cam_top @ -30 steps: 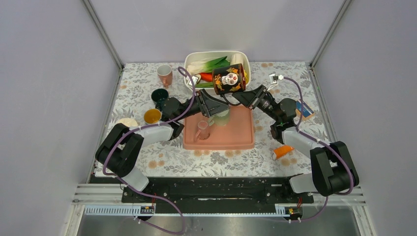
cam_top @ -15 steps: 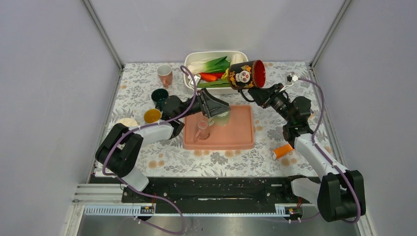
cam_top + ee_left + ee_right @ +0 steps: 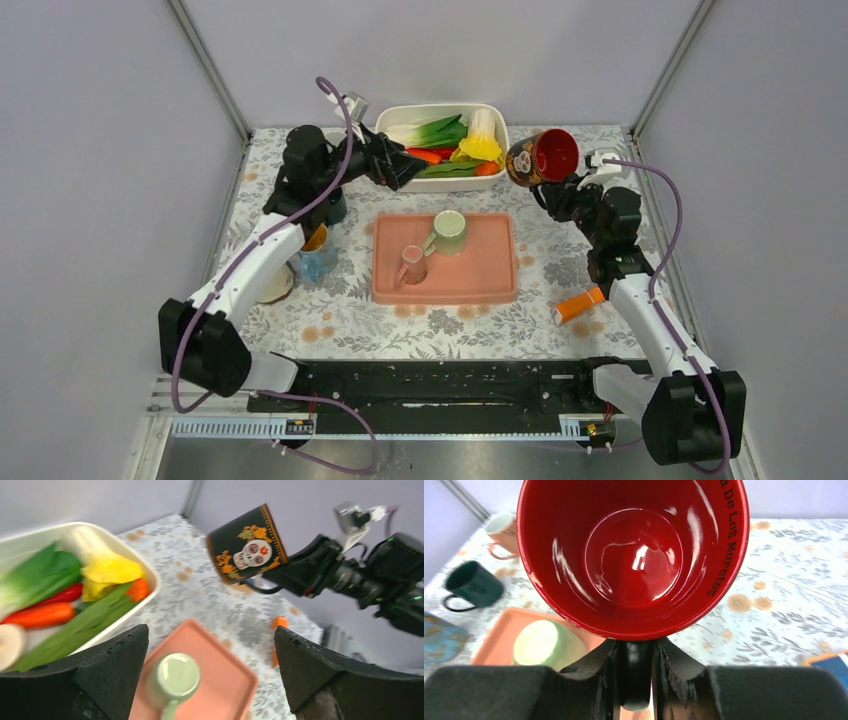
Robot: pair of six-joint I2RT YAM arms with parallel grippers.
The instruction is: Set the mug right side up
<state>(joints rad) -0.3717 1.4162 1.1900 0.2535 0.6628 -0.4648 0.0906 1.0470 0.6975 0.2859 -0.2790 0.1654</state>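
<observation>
Hanging tilted above the far right corner of the table (image 3: 600, 135), the black skull mug (image 3: 541, 157) shows its red inside; the right gripper (image 3: 634, 672) is clamped on its handle. The left gripper (image 3: 408, 166) gapes wide beside the white vegetable tub (image 3: 393, 123).

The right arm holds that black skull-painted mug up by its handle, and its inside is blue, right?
Not blue: the right wrist view shows the inside of the black skull-painted mug is red. The right gripper does hold it up by its handle.
</observation>
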